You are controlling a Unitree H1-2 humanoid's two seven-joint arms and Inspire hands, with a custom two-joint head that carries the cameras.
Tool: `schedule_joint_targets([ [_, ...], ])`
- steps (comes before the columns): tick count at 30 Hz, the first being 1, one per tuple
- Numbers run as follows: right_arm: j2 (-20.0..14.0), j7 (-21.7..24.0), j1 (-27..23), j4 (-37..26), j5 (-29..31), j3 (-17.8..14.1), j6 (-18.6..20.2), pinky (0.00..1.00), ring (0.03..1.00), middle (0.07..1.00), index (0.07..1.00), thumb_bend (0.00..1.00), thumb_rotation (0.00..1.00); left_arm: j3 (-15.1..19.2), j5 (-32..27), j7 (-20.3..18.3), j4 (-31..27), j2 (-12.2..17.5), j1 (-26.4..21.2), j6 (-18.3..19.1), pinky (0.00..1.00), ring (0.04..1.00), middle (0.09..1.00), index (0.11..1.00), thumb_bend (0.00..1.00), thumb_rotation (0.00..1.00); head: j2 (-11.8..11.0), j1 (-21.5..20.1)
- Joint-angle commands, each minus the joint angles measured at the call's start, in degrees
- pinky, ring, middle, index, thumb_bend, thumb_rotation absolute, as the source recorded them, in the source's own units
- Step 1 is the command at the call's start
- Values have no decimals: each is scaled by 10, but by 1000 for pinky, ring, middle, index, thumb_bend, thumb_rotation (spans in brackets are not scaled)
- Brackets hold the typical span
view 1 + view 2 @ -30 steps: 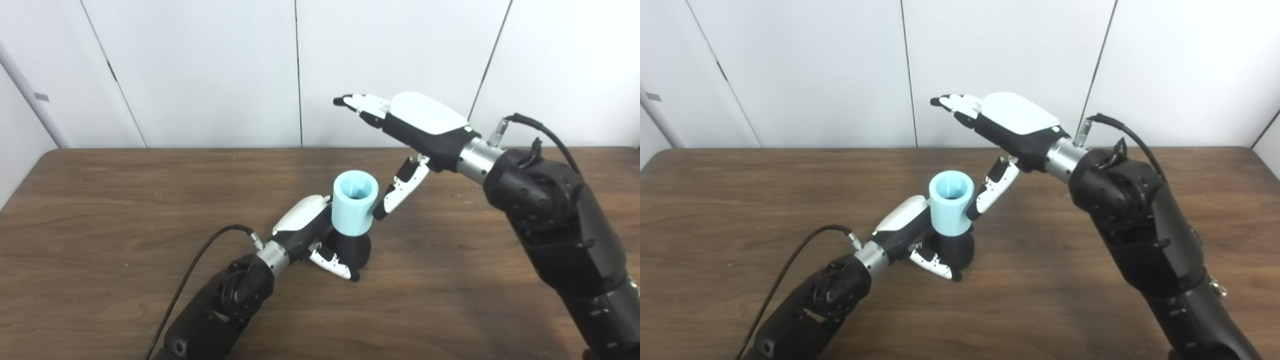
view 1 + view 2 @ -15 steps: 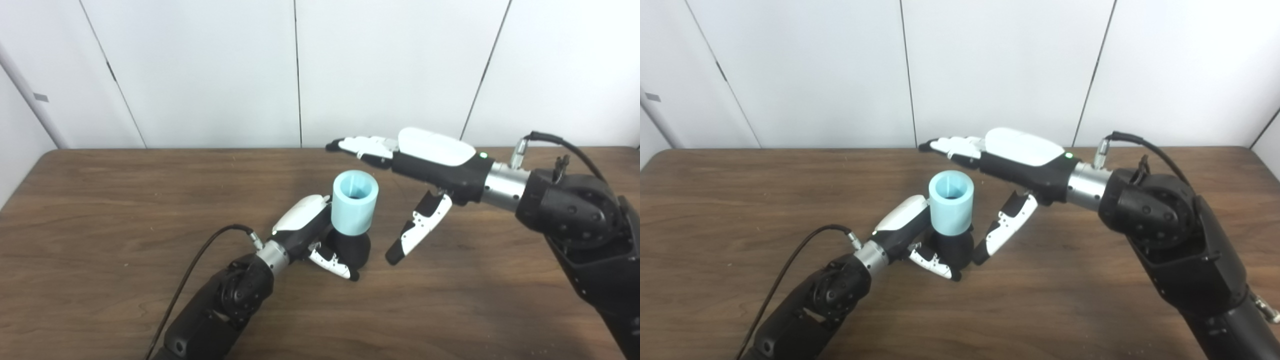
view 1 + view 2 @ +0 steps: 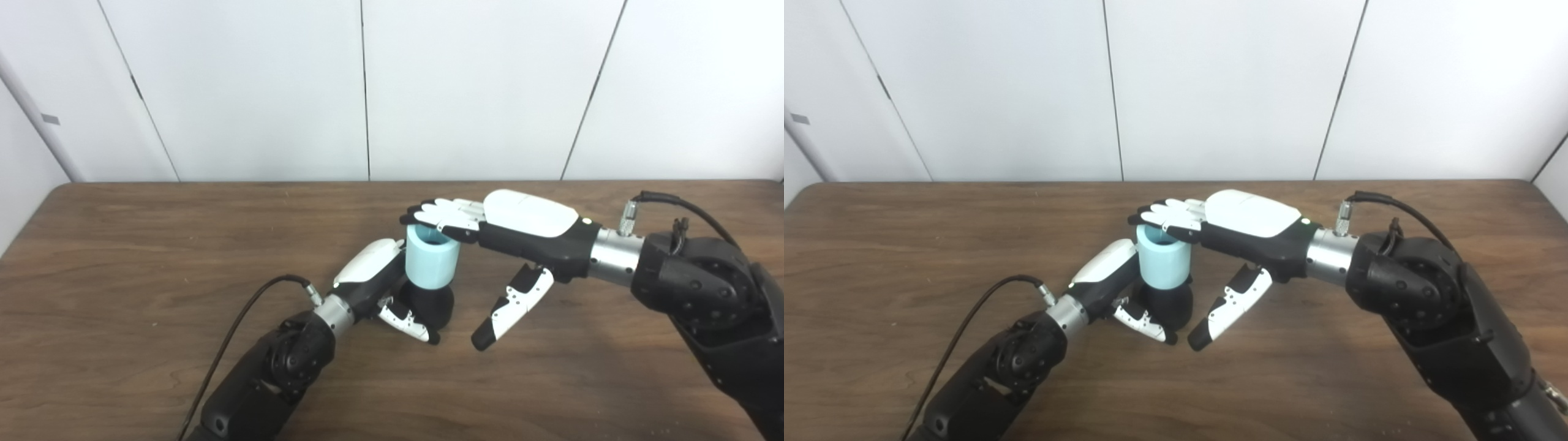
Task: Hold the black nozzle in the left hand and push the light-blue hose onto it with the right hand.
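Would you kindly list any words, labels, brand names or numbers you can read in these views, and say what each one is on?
None: no readable text on the light-blue hose, black nozzle, left hand, right hand or table.

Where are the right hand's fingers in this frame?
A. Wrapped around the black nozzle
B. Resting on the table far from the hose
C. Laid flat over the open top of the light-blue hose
C: the right hand lies palm-down, its fingers across the top of the light-blue hose.
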Motion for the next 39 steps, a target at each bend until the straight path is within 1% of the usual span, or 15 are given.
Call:
schedule_joint_targets([
  [1,-9,5,-6,-14,-8,4,-4,1000,1000,1000,1000,769,715,-20,17,-47,37,11,27,32,1000,627,465,500,525,0,1,0],
  [7,-12,7,-3,-14,-40,20,-4,1000,1000,1000,1000,790,733,-21,16,-49,33,12,30,34,1000,627,465,500,525,0,3,0],
  [11,-13,10,-3,-10,-65,31,-6,1000,1000,1000,1000,790,757,-21,17,-52,27,13,32,37,1000,626,465,500,525,0,5,2],
  [15,-12,11,2,-15,-86,40,-8,1000,1000,1000,1000,785,759,-21,17,-52,27,13,31,37,1000,627,465,499,525,0,6,3],
  [18,-15,9,5,-16,-98,46,-17,1000,1000,1000,1000,785,758,-21,16,-53,27,14,30,37,1000,627,465,499,525,0,6,1],
  [20,-21,5,5,-9,-108,49,-32,1000,1000,1000,1000,787,761,-20,15,-53,28,14,30,36,1000,627,465,499,525,0,7,2],
  [22,-27,5,4,-5,-120,48,-38,1000,1000,1000,1000,791,762,-19,13,-54,27,14,30,36,1000,627,465,499,525,0,7,2],
  [28,-27,21,12,-18,-121,46,4,1000,1000,1000,1000,777,756,-19,11,-55,29,13,30,36,1000,627,465,499,525,0,9,1],
  [35,-25,29,21,-26,-119,52,44,1000,1000,1000,1000,756,743,-19,12,-54,30,13,29,34,1000,627,465,500,525,0,11,2],
  [39,-22,41,23,-29,-107,57,84,1000,1000,1000,1000,759,752,-19,12,-56,28,14,29,36,1000,627,463,500,525,0,11,2],
])
